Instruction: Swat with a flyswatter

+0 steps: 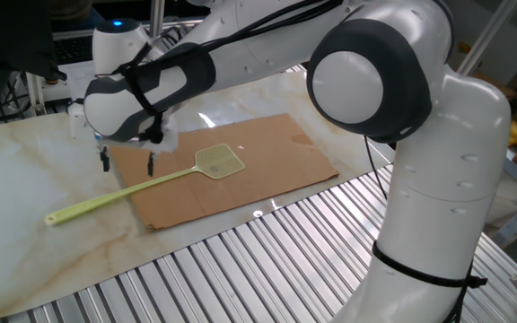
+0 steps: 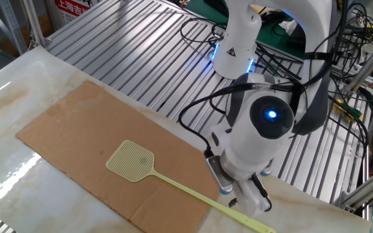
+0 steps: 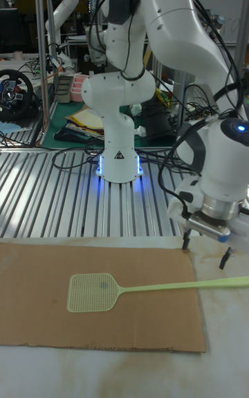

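Flyswatter (image 3: 124, 290) lies flat across unmarked cardboard (image 3: 41, 301); claw (image 3: 205, 249) hangs released above its handle.

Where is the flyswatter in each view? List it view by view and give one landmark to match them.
One fixed view: flyswatter left of centre, head up right on the cardboard sheet, handle running down left.
The other fixed view: flyswatter at bottom centre, head left, handle running to the bottom right.
Tall fixed view: flyswatter in the lower part, head left, handle pointing right.
Shared landmark: the cardboard sheet under its head.
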Controlling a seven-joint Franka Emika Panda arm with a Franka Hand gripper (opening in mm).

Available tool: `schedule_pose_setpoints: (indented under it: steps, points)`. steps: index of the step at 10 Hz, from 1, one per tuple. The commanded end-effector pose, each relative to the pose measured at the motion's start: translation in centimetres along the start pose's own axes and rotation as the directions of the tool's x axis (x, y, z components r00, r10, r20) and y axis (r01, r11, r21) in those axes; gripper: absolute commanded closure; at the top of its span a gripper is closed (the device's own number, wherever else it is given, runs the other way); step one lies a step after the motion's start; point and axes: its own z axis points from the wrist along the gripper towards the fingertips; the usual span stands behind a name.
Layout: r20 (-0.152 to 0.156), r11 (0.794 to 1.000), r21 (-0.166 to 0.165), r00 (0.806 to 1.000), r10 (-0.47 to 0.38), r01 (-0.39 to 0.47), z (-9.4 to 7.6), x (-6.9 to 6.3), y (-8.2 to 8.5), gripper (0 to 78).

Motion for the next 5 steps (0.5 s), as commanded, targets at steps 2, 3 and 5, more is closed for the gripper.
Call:
schedule_pose_setpoints:
  steps: [2, 3, 5]
  points:
    - [0.003, 0.994, 0.011, 0.994, -0.111, 0.111, -0.71, -1.49, -1.29, 0.0]
    - [0.003, 0.992, 0.012, 0.993, -0.122, 0.122, -0.74, -1.7, -1.45, 0.0]
    - [0.006, 0.989, 0.015, 0.989, -0.148, 0.148, -0.85, -2.12, -1.74, 0.0]
